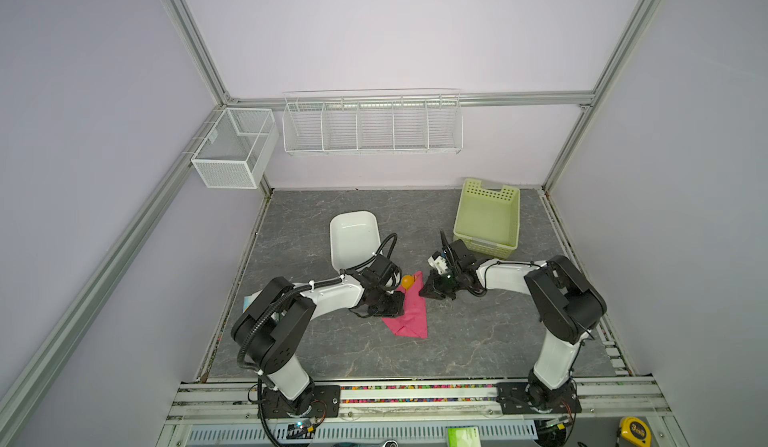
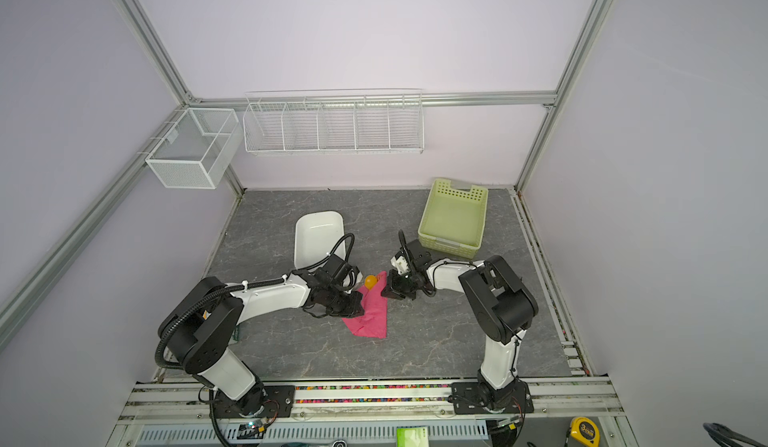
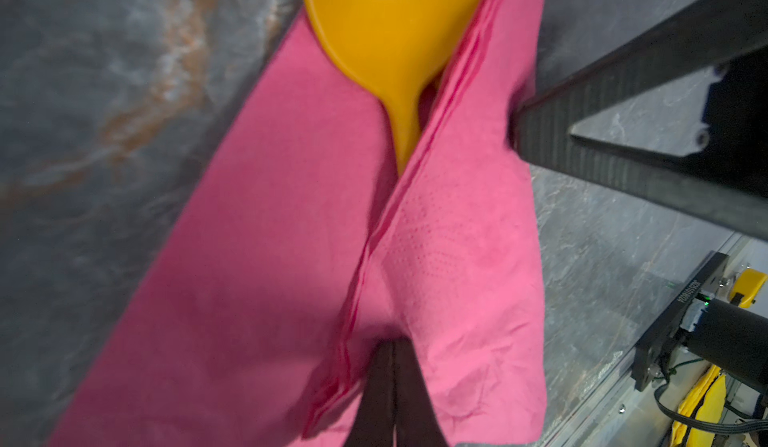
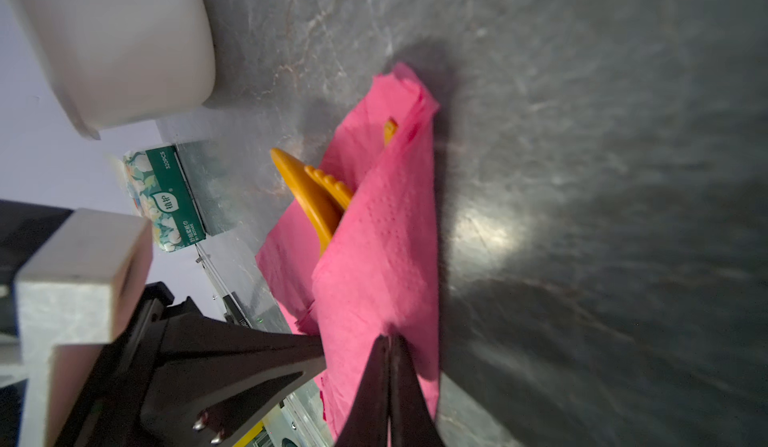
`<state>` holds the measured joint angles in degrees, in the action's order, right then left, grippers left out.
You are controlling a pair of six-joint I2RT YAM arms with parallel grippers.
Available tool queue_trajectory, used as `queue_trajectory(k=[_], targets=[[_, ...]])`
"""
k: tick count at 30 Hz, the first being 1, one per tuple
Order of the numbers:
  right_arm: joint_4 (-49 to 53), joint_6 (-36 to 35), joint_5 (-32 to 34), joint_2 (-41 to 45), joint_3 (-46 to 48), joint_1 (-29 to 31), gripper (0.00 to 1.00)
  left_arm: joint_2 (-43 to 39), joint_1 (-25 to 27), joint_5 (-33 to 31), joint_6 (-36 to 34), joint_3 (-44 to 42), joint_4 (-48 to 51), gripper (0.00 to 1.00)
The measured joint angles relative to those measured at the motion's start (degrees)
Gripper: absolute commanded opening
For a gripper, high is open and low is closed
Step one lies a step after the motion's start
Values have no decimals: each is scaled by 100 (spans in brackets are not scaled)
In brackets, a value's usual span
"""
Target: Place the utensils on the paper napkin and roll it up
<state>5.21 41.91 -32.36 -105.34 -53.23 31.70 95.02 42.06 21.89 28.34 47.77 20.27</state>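
Centre frame, left gripper [image 3: 392,353] and right gripper [image 4: 390,349] clamp the napkin [image 1: 409,318] over the spoon [image 1: 407,281]; best rolled evenly and taut.

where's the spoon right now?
In both top views the spoon lies mid-table, with its bowl poking out of the far end of the folded paper napkin and its handle wrapped inside, near the white tub.

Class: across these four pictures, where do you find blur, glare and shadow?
Left wrist view: the spoon sits near the lens, its edges smeared; shadow darkens part of the paper napkin. Right wrist view: a glare patch on the table beside the napkin; the white tub is soft. Both top views: even light, no glare.
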Motion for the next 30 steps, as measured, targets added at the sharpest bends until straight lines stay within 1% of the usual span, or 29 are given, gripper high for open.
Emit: queue_trajectory(k=[13,19,23,30], targets=[[20,-70,68,11,76,-55,7,-52,0,-50,-4,-2,129,0],[328,-144,299,190,76,-70,7,-52,0,-55,-17,-2,133,0],[334,-118,267,323,37,-79,7,-52,0,-59,-17,-2,133,0],[199,-55,127,293,-313,-83,7,-52,0,-61,-17,-2,142,0]])
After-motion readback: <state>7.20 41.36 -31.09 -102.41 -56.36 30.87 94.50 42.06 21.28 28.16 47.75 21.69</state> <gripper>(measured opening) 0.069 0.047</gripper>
